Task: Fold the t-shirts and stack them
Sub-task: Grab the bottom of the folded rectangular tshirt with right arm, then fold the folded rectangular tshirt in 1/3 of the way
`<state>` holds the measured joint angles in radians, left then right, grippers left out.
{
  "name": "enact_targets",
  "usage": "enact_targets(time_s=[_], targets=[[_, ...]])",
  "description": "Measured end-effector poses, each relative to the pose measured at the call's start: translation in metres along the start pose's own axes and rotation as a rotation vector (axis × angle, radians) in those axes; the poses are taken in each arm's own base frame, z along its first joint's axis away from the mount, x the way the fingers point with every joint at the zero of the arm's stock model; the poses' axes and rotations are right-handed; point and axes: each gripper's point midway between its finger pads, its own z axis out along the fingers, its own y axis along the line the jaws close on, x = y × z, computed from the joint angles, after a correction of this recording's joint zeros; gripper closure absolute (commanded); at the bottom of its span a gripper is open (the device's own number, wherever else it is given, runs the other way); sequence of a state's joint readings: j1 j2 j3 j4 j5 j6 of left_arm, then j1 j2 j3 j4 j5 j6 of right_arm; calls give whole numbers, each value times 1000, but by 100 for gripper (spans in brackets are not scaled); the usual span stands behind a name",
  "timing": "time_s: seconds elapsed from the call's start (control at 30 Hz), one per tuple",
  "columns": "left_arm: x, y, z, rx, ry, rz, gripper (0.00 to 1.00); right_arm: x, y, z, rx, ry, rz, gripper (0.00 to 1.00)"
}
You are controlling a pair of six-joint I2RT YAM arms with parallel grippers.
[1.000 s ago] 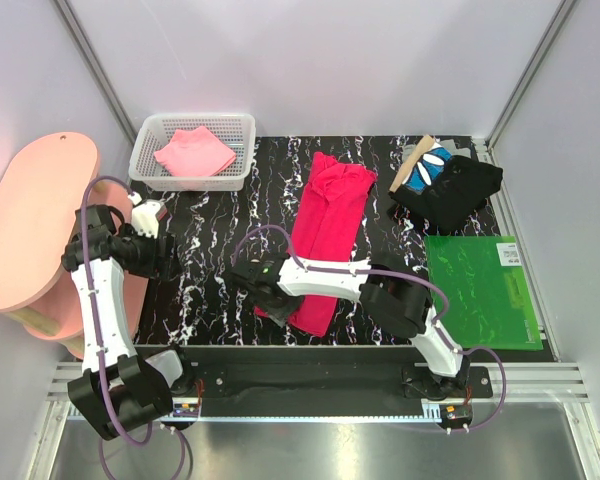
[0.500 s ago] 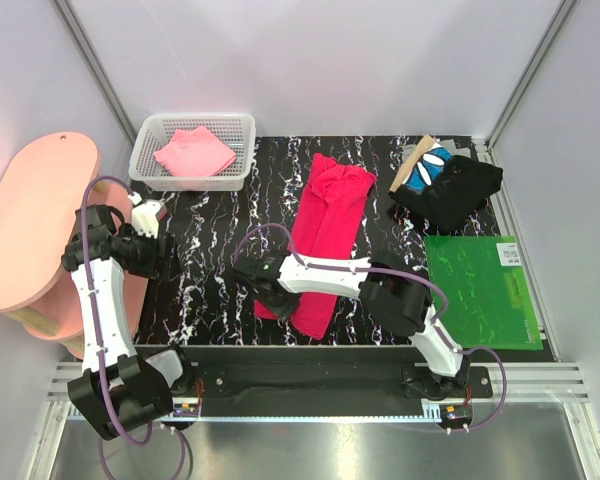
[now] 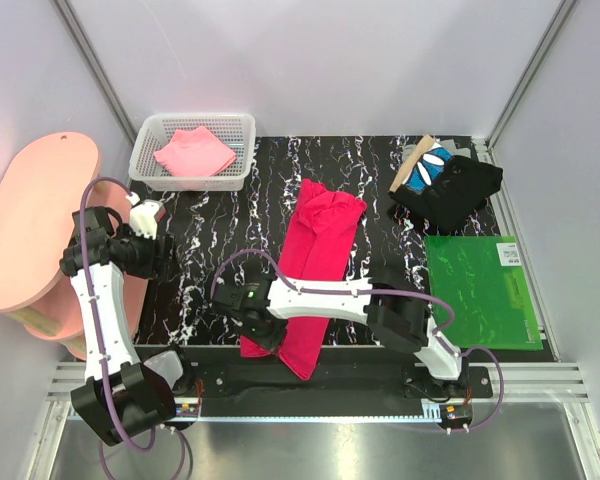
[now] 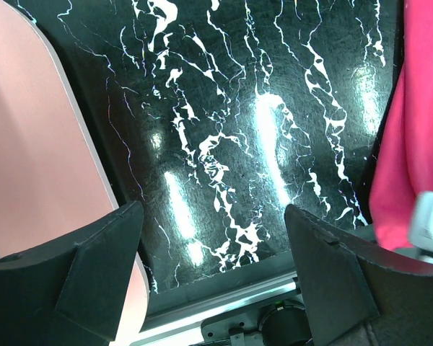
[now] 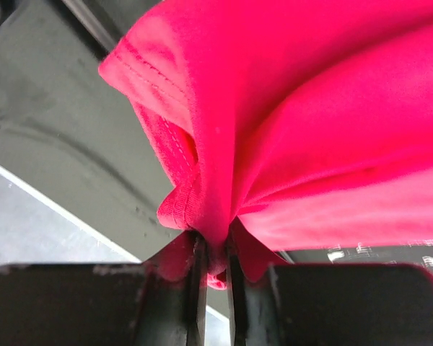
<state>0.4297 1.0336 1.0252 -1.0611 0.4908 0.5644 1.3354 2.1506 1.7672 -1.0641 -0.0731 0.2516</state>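
The crimson-red t-shirt (image 3: pixel 315 260) lies as a long strip down the middle of the black marbled table, its near end hanging over the front edge. My right gripper (image 3: pixel 255 325) is shut on that near hem, the cloth (image 5: pixel 274 130) bunched between the fingers (image 5: pixel 195 288). My left gripper (image 3: pixel 158 255) is open and empty at the table's left side, above bare table (image 4: pixel 224 144); the red shirt's edge (image 4: pixel 411 130) shows at its right. A folded pink shirt (image 3: pixel 195 152) lies in the basket. Folded black (image 3: pixel 458 190) and blue-with-white-marks (image 3: pixel 430 165) shirts are piled at the back right.
A white mesh basket (image 3: pixel 148 150) stands at the back left. A green mat (image 3: pixel 480 290) lies at the right. A pink rounded board (image 3: pixel 30 230) stands off the table's left edge. The front rail (image 3: pixel 320 385) runs along the near edge.
My right gripper has pulled the red shirt's near end toward the front edge and leftward; the whole shirt has slid nearer. The left arm has barely moved.
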Motion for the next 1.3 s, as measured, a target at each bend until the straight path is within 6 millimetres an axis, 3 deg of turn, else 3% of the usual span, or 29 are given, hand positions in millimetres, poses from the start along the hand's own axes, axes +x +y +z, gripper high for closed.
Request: enact_targets(time_s=[0.17, 0.27, 0.57, 0.87, 1.13, 1.23, 1.27, 1.3], targets=[[0, 0, 0, 1, 0, 3, 16, -5, -5, -23, 3, -41, 10, 82], [0, 0, 0, 1, 1, 5, 16, -13, -18, -35, 10, -75, 43, 82], [-1, 1, -1, 4, 7, 10, 16, -43, -128, -65, 45, -186, 292, 82], [-5, 6, 2, 17, 27, -3, 16, -44, -181, -71, 64, -206, 366, 82], [-7, 10, 7, 32, 48, -16, 17, -62, -248, -64, 100, -230, 446, 80], [-8, 11, 8, 36, 51, -19, 17, -68, -271, -55, 108, -218, 465, 69], [-8, 11, 9, 38, 54, -20, 17, -73, -279, -50, 110, -218, 469, 61], [-8, 11, 9, 40, 58, -23, 17, -77, -287, -46, 111, -219, 474, 44]])
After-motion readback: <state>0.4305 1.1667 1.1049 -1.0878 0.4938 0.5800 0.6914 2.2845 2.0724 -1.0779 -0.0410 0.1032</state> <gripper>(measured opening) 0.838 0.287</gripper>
